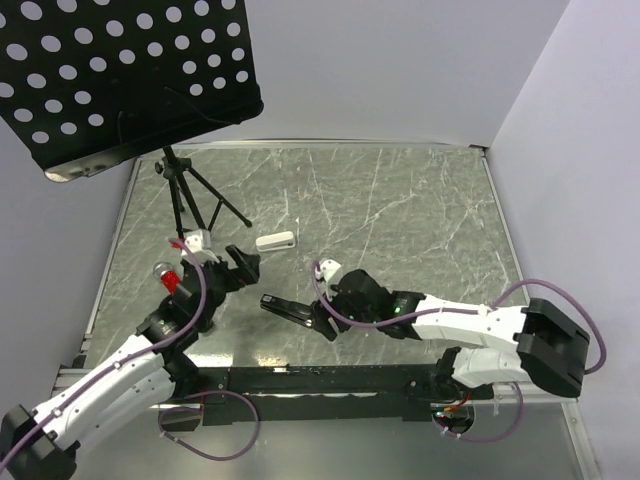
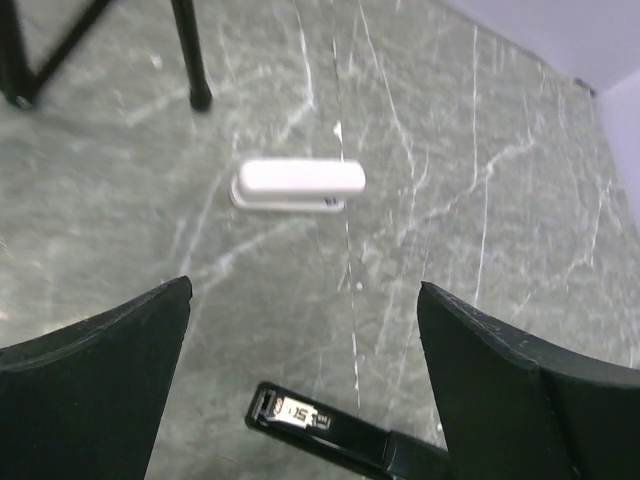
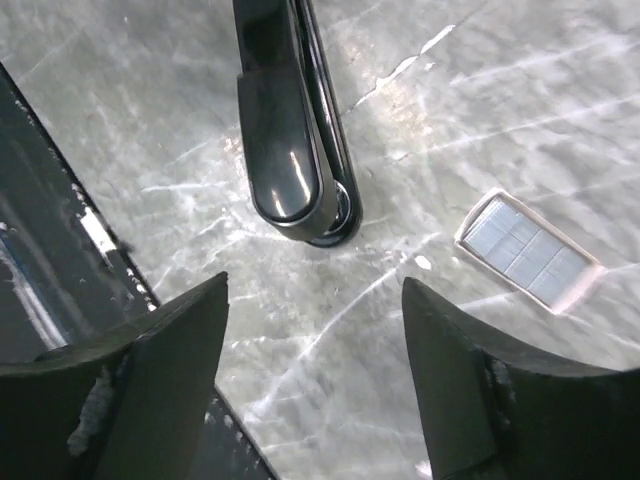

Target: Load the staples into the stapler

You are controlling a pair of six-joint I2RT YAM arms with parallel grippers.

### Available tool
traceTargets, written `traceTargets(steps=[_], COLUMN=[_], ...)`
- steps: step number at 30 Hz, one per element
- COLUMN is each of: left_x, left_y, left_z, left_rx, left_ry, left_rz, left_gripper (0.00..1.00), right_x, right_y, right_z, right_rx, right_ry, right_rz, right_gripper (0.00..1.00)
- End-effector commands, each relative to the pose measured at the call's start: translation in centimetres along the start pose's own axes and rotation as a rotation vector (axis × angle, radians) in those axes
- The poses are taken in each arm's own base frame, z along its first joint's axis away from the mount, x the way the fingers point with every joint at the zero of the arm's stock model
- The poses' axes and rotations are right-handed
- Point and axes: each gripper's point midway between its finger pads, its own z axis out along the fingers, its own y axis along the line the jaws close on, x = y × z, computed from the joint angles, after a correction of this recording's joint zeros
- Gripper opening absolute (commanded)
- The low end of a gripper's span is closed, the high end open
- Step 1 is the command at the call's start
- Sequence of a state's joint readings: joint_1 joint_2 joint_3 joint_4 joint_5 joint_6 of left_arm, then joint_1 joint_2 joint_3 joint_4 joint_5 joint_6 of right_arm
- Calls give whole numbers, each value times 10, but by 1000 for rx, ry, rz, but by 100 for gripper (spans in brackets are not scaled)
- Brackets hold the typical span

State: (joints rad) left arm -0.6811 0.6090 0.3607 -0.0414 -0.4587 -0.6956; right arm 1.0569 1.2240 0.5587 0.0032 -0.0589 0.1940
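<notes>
A black stapler (image 1: 285, 306) lies flat on the marble table; its front tip shows in the left wrist view (image 2: 320, 430) and its rounded rear end in the right wrist view (image 3: 290, 130). A small pale open box of greyish staples (image 3: 528, 250) lies just right of that rear end; in the top view it is hidden by the right arm. My right gripper (image 1: 325, 322) is open and empty, hovering just behind the stapler's rear end (image 3: 315, 300). My left gripper (image 1: 245, 264) is open and empty, above the stapler's tip (image 2: 305, 330).
A white stapler (image 1: 276, 240) lies further back (image 2: 298, 185). A black tripod (image 1: 185, 195) holding a perforated black board (image 1: 120, 70) stands at the back left. A black rail (image 1: 320, 378) runs along the near edge (image 3: 60, 220).
</notes>
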Motion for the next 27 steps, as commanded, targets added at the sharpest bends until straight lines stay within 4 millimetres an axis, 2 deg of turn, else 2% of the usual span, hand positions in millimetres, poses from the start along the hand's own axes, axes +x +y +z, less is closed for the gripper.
traceTargets(steps=[1, 3, 4, 5, 6, 7, 8, 10, 15, 19, 22, 24, 25, 26, 27], left_x=[-52, -68, -76, -85, -93, -99, -103, -116, -124, -132, -132, -132, -132, -133, -132], left_y=[-15, -8, -5, 4, 6, 9, 11, 17, 32, 36, 36, 36, 36, 35, 34], left_z=[-12, -18, -21, -24, -30, -34, -37, -46, -54, -57, -57, -58, -58, -58, -58], left_rx=[29, -15, -33, -78, -83, -97, -106, -127, -177, -206, -208, -208, -205, -202, -194], left_ry=[-79, -131, -155, -196, -229, -250, -265, -317, -400, -426, -422, -425, -425, -428, -426], left_rz=[42, 60, 78, 82, 81, 102, 109, 126, 130, 137, 143, 144, 144, 143, 145], left_gripper=[99, 100, 99, 99, 99, 99, 100, 99, 99, 99, 99, 100, 99, 99, 99], right_x=[-28, -28, -42, -32, -32, -45, -37, -44, -53, -47, -46, -48, -43, -43, -39], right_y=[1, 1, 4, 1, 0, 3, 1, 3, 13, 10, 12, 13, 12, 12, 11], right_z=[-25, -22, -24, -21, -20, -20, -17, -10, 3, 21, 31, 36, 39, 41, 44], right_rx=[49, 58, 50, 68, 77, 77, 91, 89, 60, 88, 92, 89, 94, 94, 97], right_ry=[72, 125, 124, 192, 215, 208, 266, 291, 362, 438, 470, 477, 501, 504, 522], right_rz=[-45, -59, -77, -81, -86, -98, -108, -129, -179, -199, -214, -221, -222, -222, -222], right_gripper=[78, 79, 79, 79, 79, 79, 79, 79, 79, 75, 68, 61, 57, 49, 45])
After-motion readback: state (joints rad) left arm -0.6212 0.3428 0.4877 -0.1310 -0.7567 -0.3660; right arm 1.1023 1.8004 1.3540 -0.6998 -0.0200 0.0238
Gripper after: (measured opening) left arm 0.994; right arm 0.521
